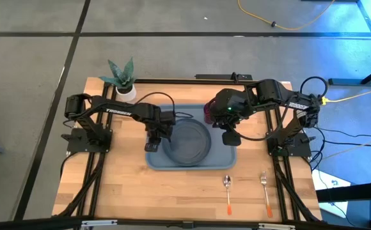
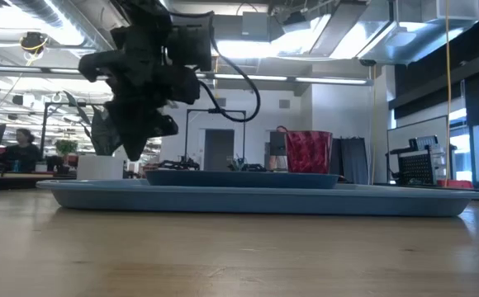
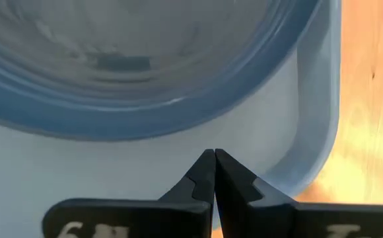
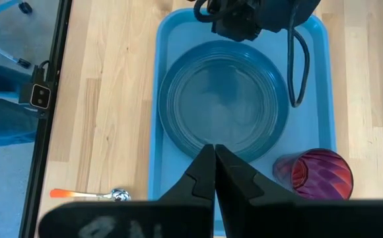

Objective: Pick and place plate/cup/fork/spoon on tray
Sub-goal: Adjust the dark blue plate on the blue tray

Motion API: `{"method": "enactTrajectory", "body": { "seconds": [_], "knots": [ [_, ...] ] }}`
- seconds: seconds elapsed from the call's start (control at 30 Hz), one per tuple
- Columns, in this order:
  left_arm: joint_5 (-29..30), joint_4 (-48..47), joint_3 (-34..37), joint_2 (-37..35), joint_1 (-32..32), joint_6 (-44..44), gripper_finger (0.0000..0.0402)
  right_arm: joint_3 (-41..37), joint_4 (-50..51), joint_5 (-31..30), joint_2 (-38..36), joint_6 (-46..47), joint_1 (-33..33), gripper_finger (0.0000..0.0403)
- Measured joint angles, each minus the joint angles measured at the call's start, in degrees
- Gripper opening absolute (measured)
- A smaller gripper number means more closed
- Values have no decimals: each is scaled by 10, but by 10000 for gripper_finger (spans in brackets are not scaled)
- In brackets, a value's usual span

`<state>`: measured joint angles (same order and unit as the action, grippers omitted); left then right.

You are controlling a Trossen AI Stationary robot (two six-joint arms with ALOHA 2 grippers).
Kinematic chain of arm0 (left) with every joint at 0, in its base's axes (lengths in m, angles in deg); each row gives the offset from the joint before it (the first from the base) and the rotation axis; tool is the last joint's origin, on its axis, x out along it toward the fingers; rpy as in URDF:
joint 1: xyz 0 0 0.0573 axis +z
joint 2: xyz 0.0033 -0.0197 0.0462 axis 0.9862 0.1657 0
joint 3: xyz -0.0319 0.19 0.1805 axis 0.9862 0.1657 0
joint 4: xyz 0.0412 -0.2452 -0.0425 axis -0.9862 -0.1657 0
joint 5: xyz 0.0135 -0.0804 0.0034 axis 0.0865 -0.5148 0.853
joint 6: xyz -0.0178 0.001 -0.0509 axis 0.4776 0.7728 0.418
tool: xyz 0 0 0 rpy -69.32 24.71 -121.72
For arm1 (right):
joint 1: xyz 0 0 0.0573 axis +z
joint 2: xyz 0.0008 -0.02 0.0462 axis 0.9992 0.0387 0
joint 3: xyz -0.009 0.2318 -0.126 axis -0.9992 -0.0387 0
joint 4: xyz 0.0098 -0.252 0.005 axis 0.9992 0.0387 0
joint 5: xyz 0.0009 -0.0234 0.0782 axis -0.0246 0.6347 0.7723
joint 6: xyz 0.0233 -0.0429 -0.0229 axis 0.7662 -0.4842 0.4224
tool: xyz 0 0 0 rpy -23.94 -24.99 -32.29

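The grey-blue plate lies flat on the light blue tray at the table's middle. The dark red cup stands upright in the tray's far right corner, partly hidden by my right arm; it also shows in the right wrist view. The spoon and the fork lie on the wood near the front edge, the spoon in front of the tray's right part and the fork farther right, handles toward the near edge. My left gripper is shut and empty just above the tray's left part, beside the plate's rim. My right gripper is shut and empty above the tray's right edge.
A white plant pot with a green plant stands at the table's far left, behind the tray. Bare wood lies left of the tray and along the near edge. In the low view a person sits far off in the room.
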<state>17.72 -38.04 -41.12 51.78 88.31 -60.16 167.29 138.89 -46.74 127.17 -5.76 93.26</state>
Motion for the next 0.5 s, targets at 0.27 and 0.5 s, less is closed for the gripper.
{"method": "enactTrajectory", "body": {
  "seconds": [0.27, 0.5],
  "knots": [
    [0, 13, 0, 32, -5, -2, 0, 0, 1, 0, 0, 0, 0, 10],
    [2, 57, 0, 38, -16, -2, 0, 0, 4, 0, 0, -4, 0, 10]
  ]
}}
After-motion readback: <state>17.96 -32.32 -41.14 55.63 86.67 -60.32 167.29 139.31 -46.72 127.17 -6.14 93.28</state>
